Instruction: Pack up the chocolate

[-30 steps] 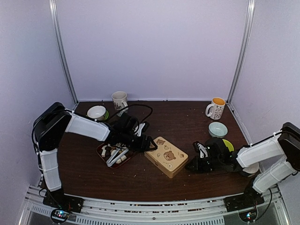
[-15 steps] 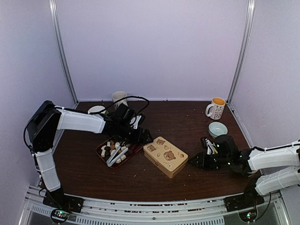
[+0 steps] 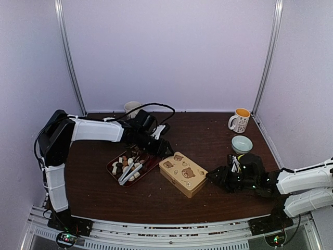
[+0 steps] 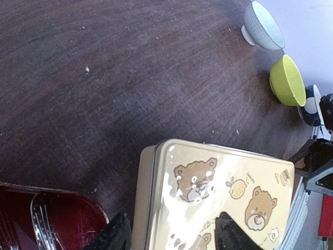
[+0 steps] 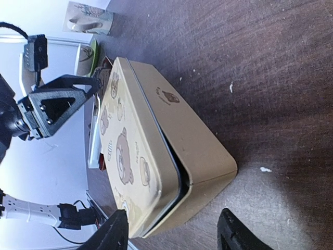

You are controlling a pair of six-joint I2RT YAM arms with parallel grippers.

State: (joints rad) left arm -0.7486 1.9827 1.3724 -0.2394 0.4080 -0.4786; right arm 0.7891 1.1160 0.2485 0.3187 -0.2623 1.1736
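White and brown chocolate bites in red tray; left pincer and right pincer both agape, empty.

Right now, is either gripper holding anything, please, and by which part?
Nothing clearly held: left gripper and right gripper stand open at opposite ends of the tin.

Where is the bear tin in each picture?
Top external: the tin sits in the middle, a little below centre.
Left wrist: tin at the lower right, lid facing up.
Right wrist: tin in the centre, seen from one end.
Shared landmark: the left gripper, at the tin's far end.
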